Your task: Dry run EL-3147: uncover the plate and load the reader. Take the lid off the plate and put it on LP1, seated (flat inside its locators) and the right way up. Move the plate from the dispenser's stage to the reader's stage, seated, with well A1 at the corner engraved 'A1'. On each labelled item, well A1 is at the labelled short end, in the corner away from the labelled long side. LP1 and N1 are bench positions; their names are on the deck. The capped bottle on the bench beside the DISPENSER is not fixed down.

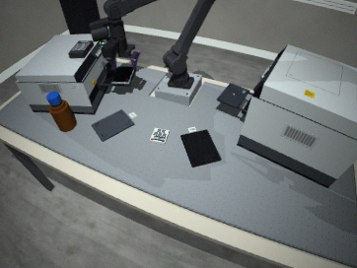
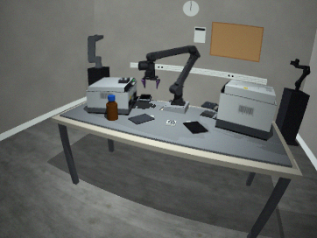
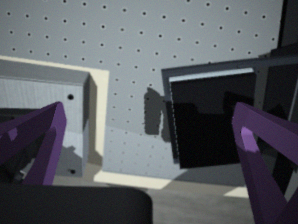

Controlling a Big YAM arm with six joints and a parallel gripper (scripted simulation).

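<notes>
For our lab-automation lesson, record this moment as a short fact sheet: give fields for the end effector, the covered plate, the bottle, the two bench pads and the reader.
end effector: open, holding nothing, above the plate
covered plate: on the dispenser's stage, dark lid on
dispenser: grey box at the left of the bench
bottle: brown, blue cap, upright, in front of the dispenser
grey pad: on the bench, nothing on it
black pad: on the bench, nothing on it
reader: large box at the right; its stage bare
</notes>
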